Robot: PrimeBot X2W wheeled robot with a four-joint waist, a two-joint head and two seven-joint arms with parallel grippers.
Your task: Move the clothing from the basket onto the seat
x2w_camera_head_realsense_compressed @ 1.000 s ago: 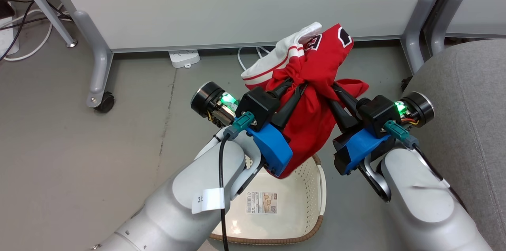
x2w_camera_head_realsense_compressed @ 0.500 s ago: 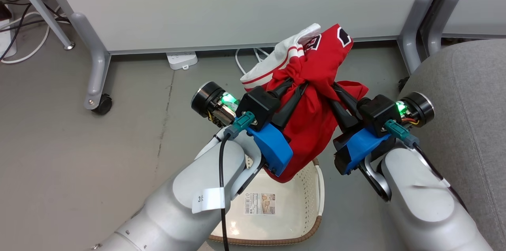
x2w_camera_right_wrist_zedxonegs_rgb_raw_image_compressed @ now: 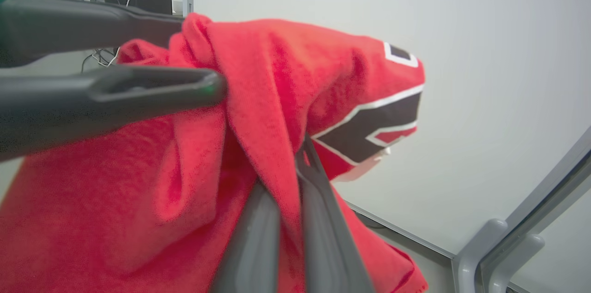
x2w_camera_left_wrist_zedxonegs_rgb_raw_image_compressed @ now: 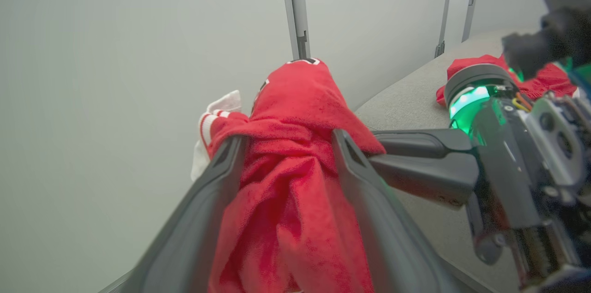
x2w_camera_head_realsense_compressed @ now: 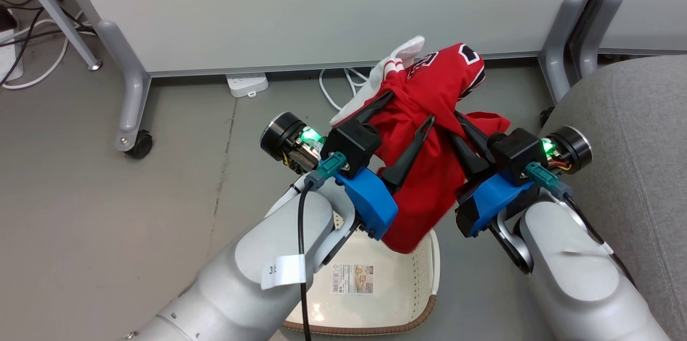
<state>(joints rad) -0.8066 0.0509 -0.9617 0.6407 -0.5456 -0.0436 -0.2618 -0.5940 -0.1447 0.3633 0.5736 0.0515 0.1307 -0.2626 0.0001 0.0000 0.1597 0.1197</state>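
A red jersey with white striped trim and black-white lettering hangs in the air above the cream basket. My left gripper is open, its two fingers spread with red cloth draped between them. My right gripper is shut on a fold of the jersey, its fingers pinching the cloth from below. The grey seat lies to the right. In the left wrist view a plain red garment lies on the seat.
A white partition on grey legs with a caster stands behind. A power strip and cables lie on the grey floor. The basket holds a paper label.
My left gripper's fingers have spread apart. The bunched jersey has loosened and slumped a little to the right, still pinched by the right gripper.
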